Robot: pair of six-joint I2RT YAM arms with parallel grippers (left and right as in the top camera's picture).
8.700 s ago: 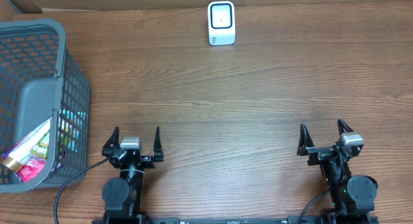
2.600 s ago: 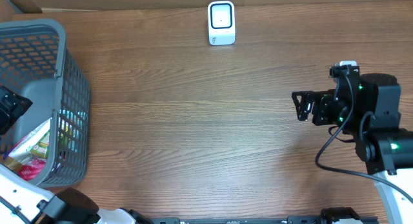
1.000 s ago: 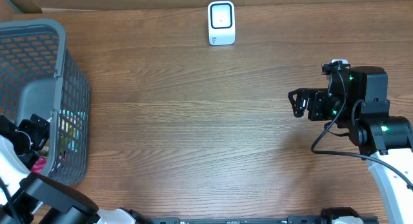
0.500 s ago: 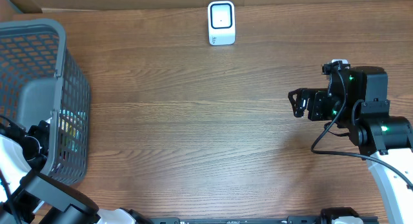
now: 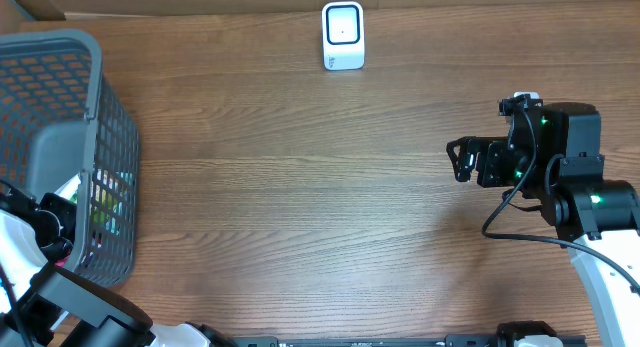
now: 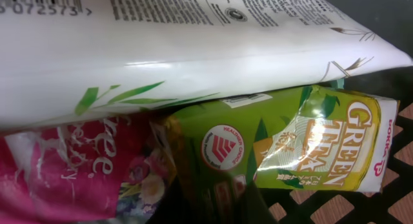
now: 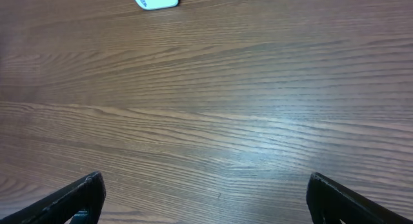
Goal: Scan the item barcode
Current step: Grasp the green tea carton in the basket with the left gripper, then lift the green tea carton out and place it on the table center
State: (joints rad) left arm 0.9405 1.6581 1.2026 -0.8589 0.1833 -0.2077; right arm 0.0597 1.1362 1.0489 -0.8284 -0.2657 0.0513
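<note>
Your left gripper was down inside the grey plastic mesh basket, at the basket's near corner. Its fingers were closed tight, but you could not tell from either view which item, if any, they pinched.

In the basket, close under the wrist camera, lay a white plastic pouch with a green leaf print, a barcode showing at its upper edge. Touching its underside were a green tea carton and a pink floral packet, side by side on the basket's solid floor.

Your right gripper hung over the brown wooden table, well to the right of the basket. Its fingers were spread wide and held nothing.

The small white barcode scanner stood well to the right of the basket's far corner.
</note>
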